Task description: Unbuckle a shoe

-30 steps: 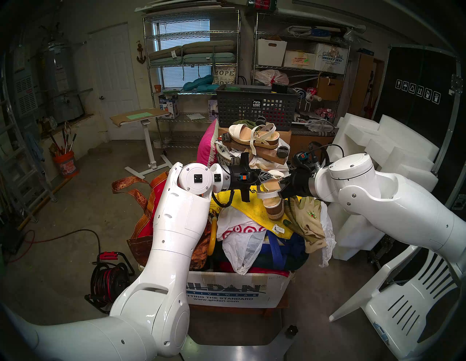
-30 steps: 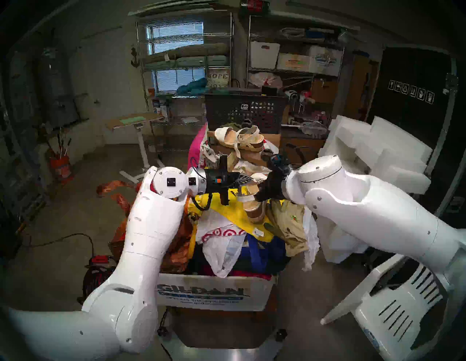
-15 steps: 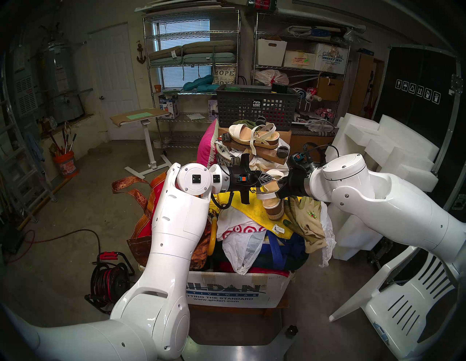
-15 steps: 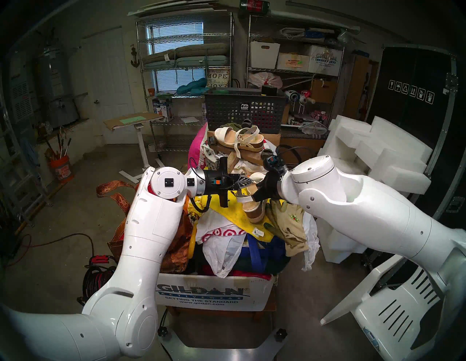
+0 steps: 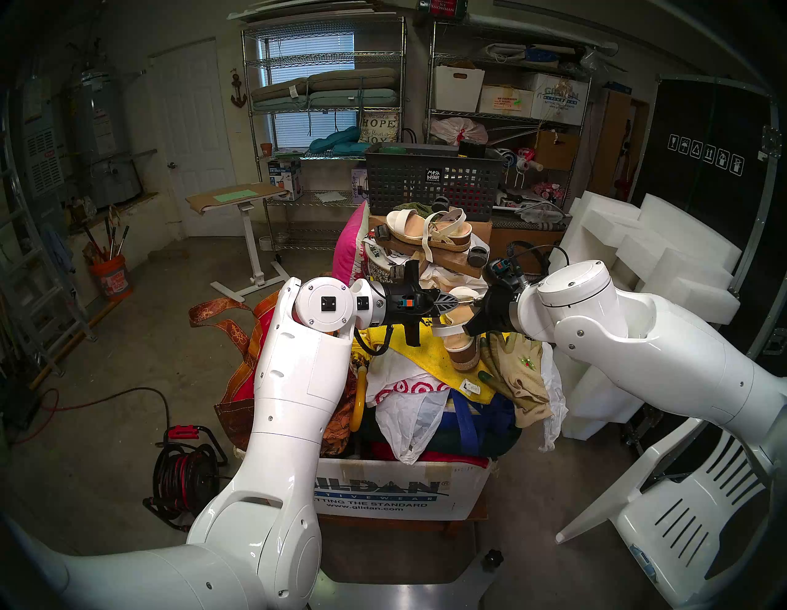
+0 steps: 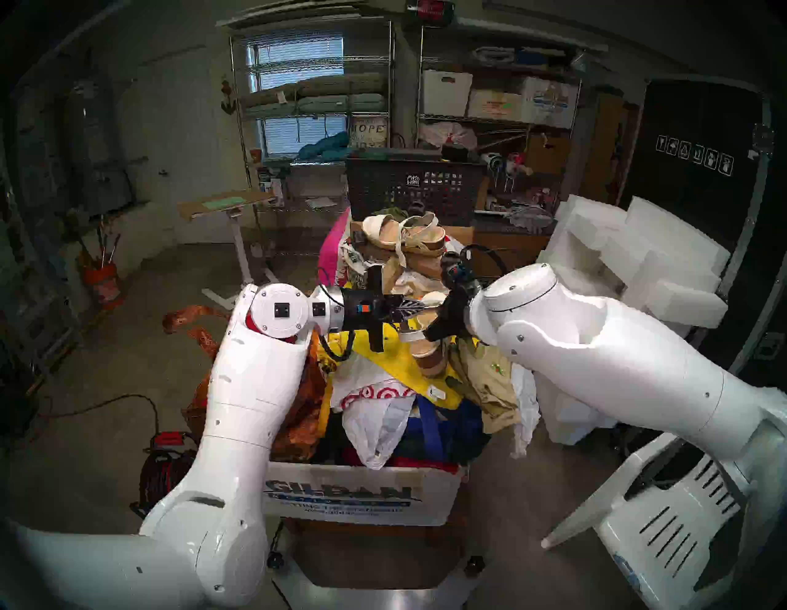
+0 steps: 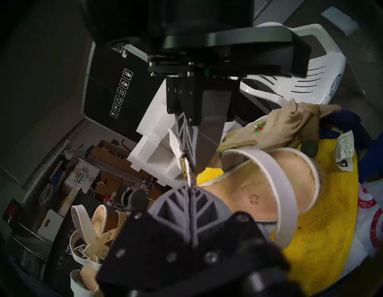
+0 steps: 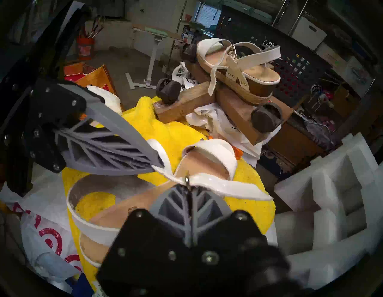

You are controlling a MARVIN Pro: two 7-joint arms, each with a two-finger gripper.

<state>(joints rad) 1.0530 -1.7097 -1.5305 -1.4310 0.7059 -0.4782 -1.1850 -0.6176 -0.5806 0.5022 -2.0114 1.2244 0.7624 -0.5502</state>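
From where I stand, the left gripper point(image 5: 452, 300) has its fingers pressed together on the white ankle strap point(image 7: 189, 182) of the sandal point(image 5: 458, 336), which lies on yellow cloth point(image 5: 421, 347) atop the heaped box point(image 5: 396, 496), by its far right corner. The right gripper point(image 8: 187, 182), fingers closed, pinches that strap at its little buckle point(image 7: 184, 166)

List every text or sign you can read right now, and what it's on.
"GILDAN ACTIVEWEAR SETTING THE STANDARD www.gildan.com": cardboard box
"Mesh basket": basket
"HOPE", "JOY": pillow
"SNOWMAN": top-shelf box
Handling pictograms: black case
Yellow cloth's tag: too small.
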